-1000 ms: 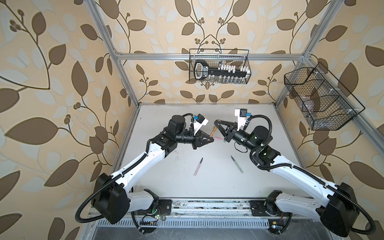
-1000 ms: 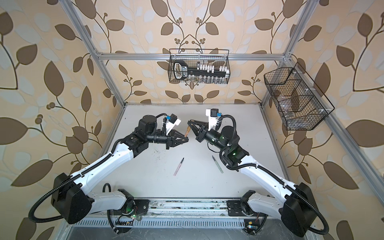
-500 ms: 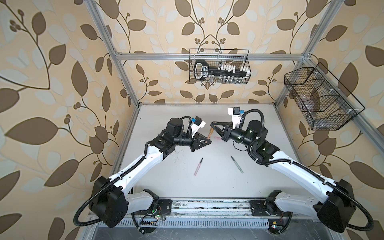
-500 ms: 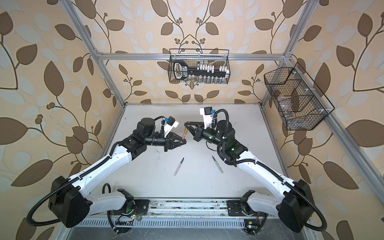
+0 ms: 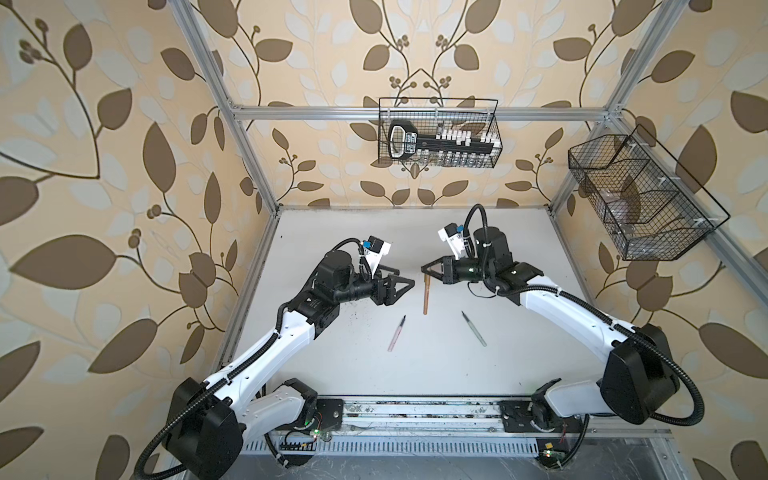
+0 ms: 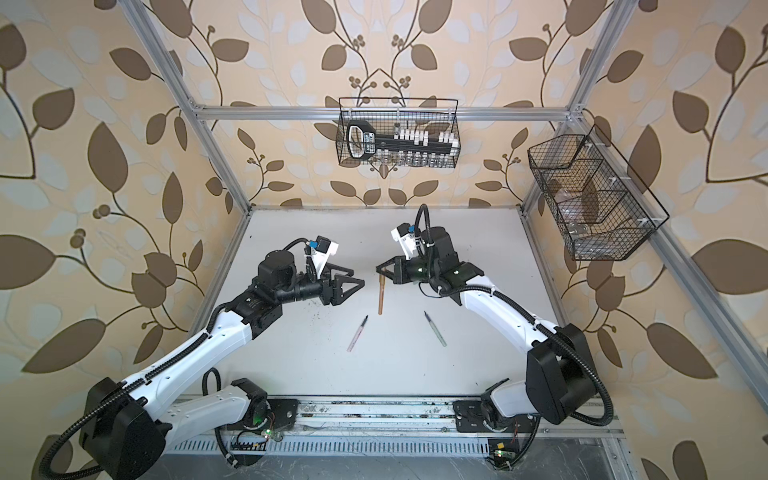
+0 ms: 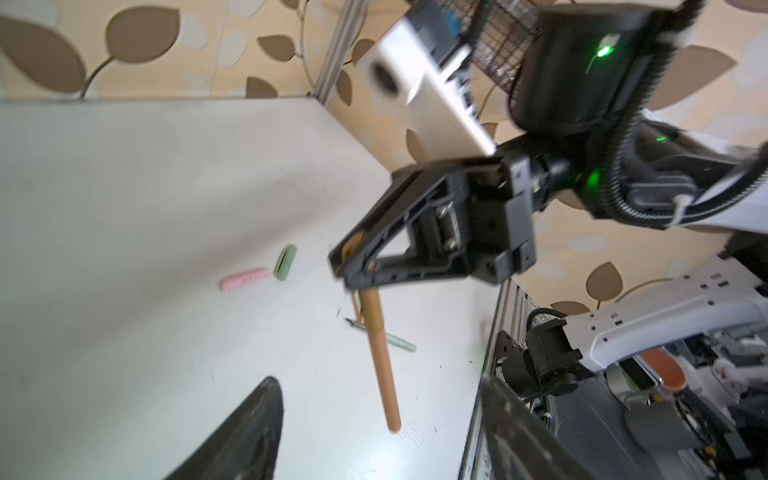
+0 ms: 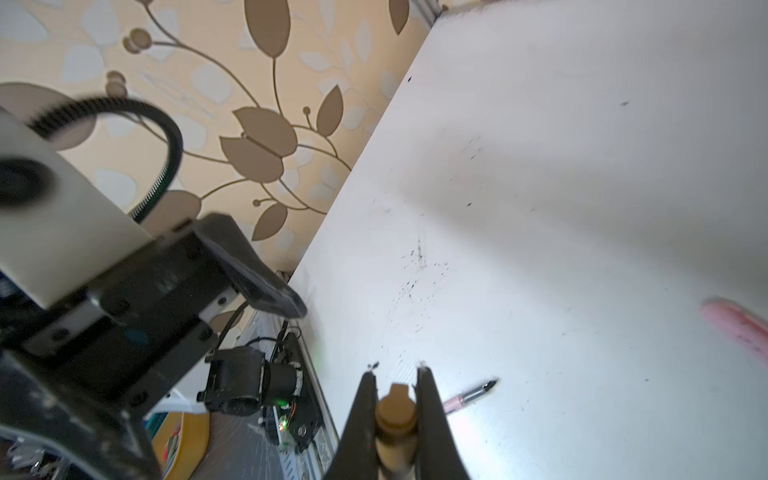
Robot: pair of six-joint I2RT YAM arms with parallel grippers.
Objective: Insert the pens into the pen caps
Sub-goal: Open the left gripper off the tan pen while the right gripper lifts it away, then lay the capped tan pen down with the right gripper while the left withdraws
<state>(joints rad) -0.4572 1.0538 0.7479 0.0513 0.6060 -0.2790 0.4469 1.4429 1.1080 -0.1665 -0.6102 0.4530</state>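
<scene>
The right gripper (image 5: 424,270) is clamped on the brown cap (image 8: 395,409), and the brown pen (image 5: 426,299) hangs down from it over the white table (image 5: 415,232). The left gripper (image 5: 403,277) faces it with its fingers wide apart and nothing between them. The pink pen (image 5: 397,333) and the green pen (image 5: 473,329) lie uncapped on the table, one on each side below the brown pen. The pink cap (image 7: 244,279) and the green cap (image 7: 285,262) lie close together (seen only from the left wrist).
</scene>
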